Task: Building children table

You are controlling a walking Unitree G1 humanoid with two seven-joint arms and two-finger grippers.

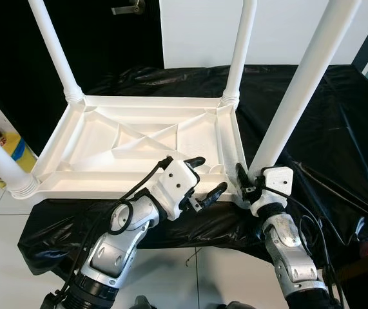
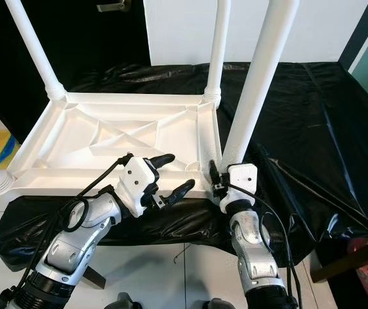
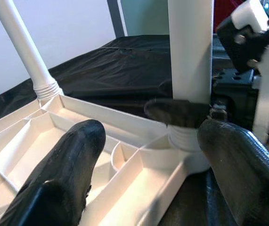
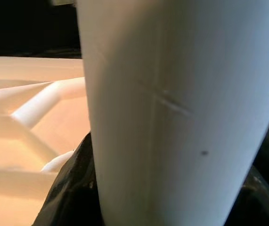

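R fingers [image 1: 247,182] clamp smooth white leg [image 1: 300,90]; L fingers [image 1: 204,175] spread over ribbed tabletop [image 1: 87,138].

- No text, brand, number or sign can be read anywhere in these views.
- The yellow and blue package [image 1: 13,154] on the floor beside the upturned white table [image 1: 138,145] carries printed colours, but its lettering is too small and cut off to make out.
- The table's legs and ribbed underside bear no readable marking.
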